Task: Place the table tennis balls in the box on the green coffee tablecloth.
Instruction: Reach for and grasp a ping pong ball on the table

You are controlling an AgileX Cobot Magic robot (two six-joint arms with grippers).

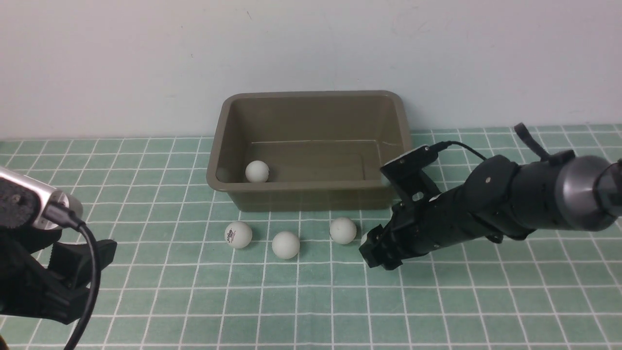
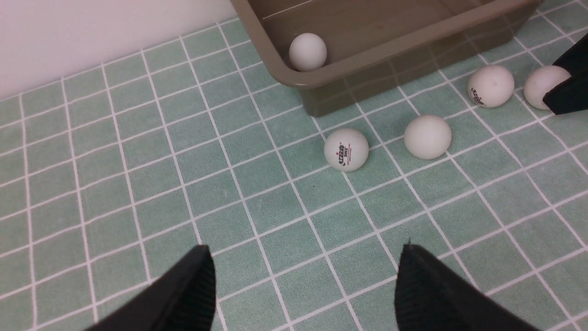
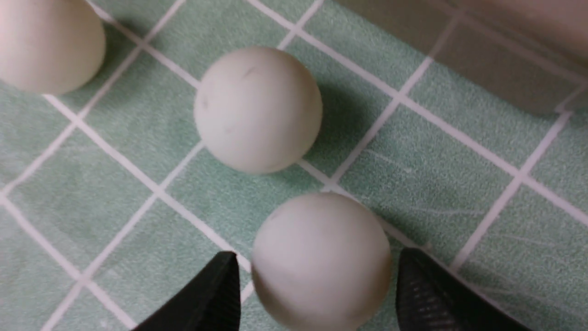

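By the near left corner of the green coffee tablecloth (image 1: 160,287): left hand (image 2: 303,285), over bare checked cloth, fingers (image 2: 183,299) spread wide, unclenched, nothing between them.

Farther right, against the far edge of the tablecloth and roughly midway along it: the box (image 1: 311,194), upright, open at the top. In its near left corner, the ball in the box (image 1: 257,171), resting on the floor close to the near wall.

On the cloth just in front of the box's near wall, a loose row of three more, none touching another. Leftmost, the marked ball (image 1: 238,235), print facing the front camera. Next, the plain ball (image 1: 285,244), a little closer to the near edge of the tablecloth. Then the third ball (image 1: 343,230), closest of the three to the box wall, small dark print seen only in the left wrist view.

Just right of the third ball, a sliver of cloth between: the fifth ball (image 3: 321,259), on the cloth, hidden behind the arm's end in the front view, partly covered by a black finger in the left wrist view.

Around it, right hand (image 1: 376,250), extended low from the right edge of the tablecloth, tilted down toward the cloth. One finger (image 3: 206,299) on each side of the fifth ball, a thin gap visible at both sides in the right wrist view: unclenched, straddling, not grasping. Fingertips touching the cloth or not: cannot tell.
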